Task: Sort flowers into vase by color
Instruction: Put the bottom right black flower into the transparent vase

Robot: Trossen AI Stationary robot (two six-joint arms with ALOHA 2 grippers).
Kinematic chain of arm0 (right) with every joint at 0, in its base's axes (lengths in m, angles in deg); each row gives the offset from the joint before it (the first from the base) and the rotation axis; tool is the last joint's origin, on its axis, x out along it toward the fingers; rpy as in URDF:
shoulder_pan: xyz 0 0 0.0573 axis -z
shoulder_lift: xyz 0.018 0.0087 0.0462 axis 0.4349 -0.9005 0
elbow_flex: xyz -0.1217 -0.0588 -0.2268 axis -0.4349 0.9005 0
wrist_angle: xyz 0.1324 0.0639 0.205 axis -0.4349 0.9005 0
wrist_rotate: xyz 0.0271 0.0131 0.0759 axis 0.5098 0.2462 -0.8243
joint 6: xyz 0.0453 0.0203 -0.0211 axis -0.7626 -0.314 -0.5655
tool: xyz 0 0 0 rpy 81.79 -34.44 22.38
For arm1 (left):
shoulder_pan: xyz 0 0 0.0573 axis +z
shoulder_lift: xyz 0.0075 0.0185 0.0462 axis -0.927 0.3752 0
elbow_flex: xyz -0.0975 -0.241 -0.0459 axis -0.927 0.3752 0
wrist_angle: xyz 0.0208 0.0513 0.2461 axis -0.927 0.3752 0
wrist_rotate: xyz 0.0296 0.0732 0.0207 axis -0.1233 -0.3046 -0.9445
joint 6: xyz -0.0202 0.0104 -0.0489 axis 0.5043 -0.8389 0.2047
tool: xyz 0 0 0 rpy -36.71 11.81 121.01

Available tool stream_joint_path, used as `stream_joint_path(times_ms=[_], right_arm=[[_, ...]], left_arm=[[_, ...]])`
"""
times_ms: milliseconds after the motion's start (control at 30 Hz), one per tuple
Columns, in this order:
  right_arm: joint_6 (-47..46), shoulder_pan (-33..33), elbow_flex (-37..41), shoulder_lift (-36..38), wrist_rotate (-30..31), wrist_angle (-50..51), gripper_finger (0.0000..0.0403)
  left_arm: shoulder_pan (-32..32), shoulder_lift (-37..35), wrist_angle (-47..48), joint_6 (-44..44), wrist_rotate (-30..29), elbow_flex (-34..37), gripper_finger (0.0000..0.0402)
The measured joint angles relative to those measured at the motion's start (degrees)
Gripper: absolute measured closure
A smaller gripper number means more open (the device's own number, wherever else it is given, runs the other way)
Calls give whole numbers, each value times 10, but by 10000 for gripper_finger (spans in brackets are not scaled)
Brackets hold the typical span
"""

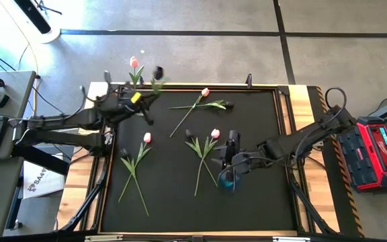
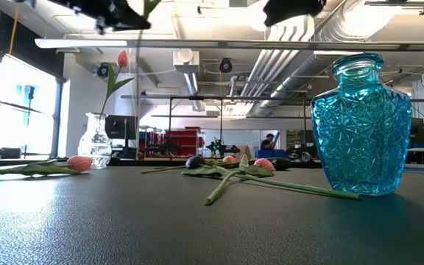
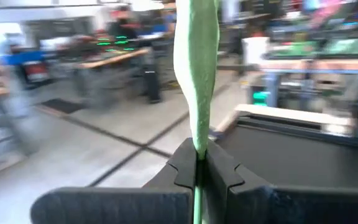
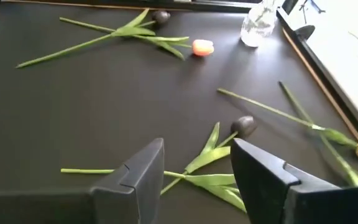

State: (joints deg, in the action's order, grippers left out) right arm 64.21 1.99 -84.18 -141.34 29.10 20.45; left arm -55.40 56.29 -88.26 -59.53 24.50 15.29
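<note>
The left gripper (image 1: 134, 98) is up at the far left corner of the desk (image 1: 247, 195), its fingers (image 3: 185, 168) pinched tight on a green stem (image 3: 194, 74). That stem belongs to a tulip held in the air; which head it carries cannot be told from above, where a pink head (image 1: 134, 62) and a dark head (image 1: 158, 71) both show past the desk's far edge. In the low view a pink tulip (image 2: 123, 59) stands in the clear vase (image 2: 95, 142) at that far left corner.

The right gripper (image 1: 229, 149) hangs over the middle right of the desk, fingers (image 4: 143, 174) spread wide and holding nothing. Under it lies a dark-headed tulip (image 4: 244, 126) among leaves. The blue vase (image 1: 226, 179) stands just on the near side of this gripper, upright and, as seen low, with no stem rising from its neck (image 2: 359, 68).

Loose flowers lie flat across the desk: a pink one (image 1: 205, 92) crossed with a dark one (image 1: 228, 105) toward the far side, a pink one (image 1: 215, 134) crossed with another stem in the middle, and a pink one (image 1: 146, 138) crossed with a dark one (image 1: 123, 153) on the left.
</note>
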Motion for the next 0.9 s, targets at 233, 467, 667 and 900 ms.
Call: stream_joint_path(times_ms=[233,467,667,900], right_arm=[[-10,2,93,0,-1,-146,229],[-30,2,161,0,-3,-249,229],[-53,2,188,0,-1,-280,229],[-55,2,189,0,3,-283,229]], left_arm=[[44,-72,15,7,-89,26,401],[93,-97,67,32,-160,31,401],[135,-93,69,41,-156,31,401],[184,-80,71,76,-101,31,401]])
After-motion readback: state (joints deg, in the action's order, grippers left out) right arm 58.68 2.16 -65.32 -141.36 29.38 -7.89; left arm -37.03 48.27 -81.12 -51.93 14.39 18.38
